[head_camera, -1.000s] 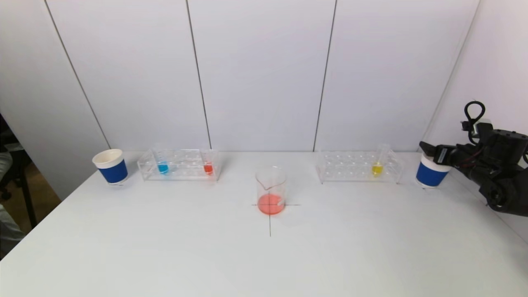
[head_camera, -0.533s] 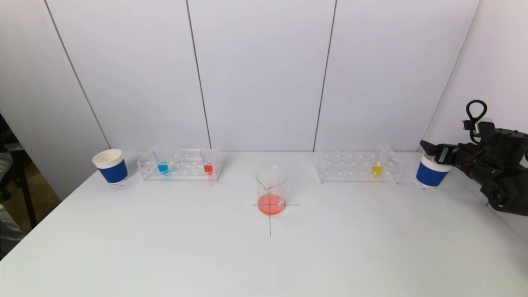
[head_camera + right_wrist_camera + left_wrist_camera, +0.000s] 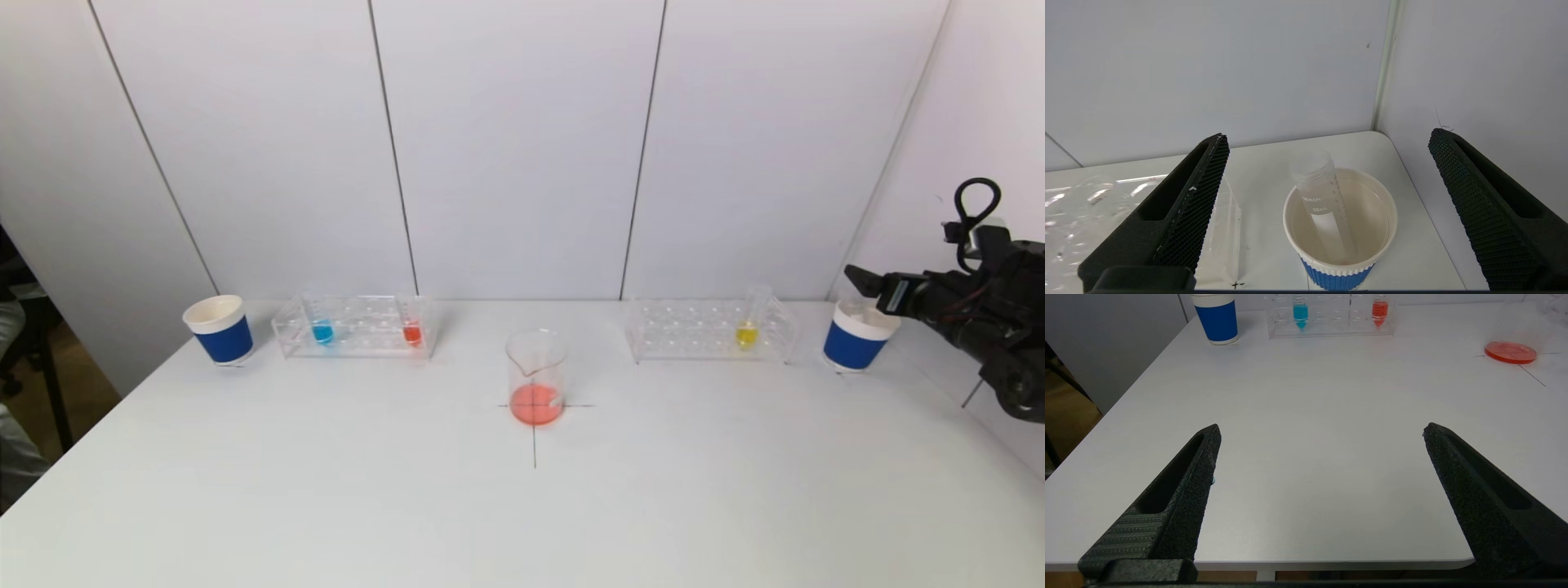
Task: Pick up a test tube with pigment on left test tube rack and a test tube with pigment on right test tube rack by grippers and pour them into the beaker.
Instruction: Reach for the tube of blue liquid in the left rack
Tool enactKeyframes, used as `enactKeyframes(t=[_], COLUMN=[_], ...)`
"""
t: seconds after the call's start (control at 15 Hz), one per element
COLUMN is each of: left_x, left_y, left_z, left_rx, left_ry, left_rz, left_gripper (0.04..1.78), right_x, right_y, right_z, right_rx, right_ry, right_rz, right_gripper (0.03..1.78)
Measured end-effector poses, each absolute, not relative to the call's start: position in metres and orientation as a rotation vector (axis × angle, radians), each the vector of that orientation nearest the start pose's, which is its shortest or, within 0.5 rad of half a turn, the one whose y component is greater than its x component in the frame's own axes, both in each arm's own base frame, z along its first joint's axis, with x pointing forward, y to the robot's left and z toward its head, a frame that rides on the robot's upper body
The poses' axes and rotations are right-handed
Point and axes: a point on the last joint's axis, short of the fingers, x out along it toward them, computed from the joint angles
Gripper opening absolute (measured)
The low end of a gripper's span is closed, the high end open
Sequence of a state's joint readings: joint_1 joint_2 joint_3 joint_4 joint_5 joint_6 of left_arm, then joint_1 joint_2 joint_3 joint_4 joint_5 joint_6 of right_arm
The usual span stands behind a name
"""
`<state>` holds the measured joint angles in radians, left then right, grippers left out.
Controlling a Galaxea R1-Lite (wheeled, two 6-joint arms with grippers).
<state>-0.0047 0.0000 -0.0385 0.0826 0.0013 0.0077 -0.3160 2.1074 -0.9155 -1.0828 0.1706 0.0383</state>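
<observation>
Right gripper [image 3: 1327,139] had lifted away above the blue paper cup [image 3: 856,345]
Its jaws stood apart (nothing held), an empty clear plastic tube [image 3: 1325,204] leaned in the cup; left gripper [image 3: 1321,430] apart too, over the white table [image 3: 522,506].

Probably lab bench: white table [image 3: 326,490], clear test tube racks [image 3: 355,327], glass beaker [image 3: 536,376], plain panelled walls.

A white tabletop [image 3: 326,490] with a black cross mark [image 3: 535,445] carries two blue paper cups, the left cup [image 3: 219,329] and the right cup [image 3: 856,336], before white wall panels [image 3: 514,147].
</observation>
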Motion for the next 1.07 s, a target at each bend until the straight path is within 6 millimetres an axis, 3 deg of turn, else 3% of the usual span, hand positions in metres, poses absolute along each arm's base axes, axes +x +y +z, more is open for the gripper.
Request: enactKeyframes(t=[0.33,0.73,1.07], left_x=[-0.026,-0.026,-0.026], left_y=[0.0,0.0,0.0], left_z=[0.078,0.078,0.078], left_rx=[0.007,0.007,0.008], left_ry=[0.044,0.044,0.044], left_rz=[-0.004,-0.004,-0.004], left_gripper=[1.73,1.73,1.73], right_x=[0.335,0.264,0.204], right_y=[-0.106,-0.081,-0.059], right_z=[0.147,0.181,0.196], right_rx=[0.059,0.104,0.132], right_ry=[0.054,0.0,-0.054], right_rz=[-0.118,-0.021,0.053], right_gripper=[1.78,1.78,1.78])
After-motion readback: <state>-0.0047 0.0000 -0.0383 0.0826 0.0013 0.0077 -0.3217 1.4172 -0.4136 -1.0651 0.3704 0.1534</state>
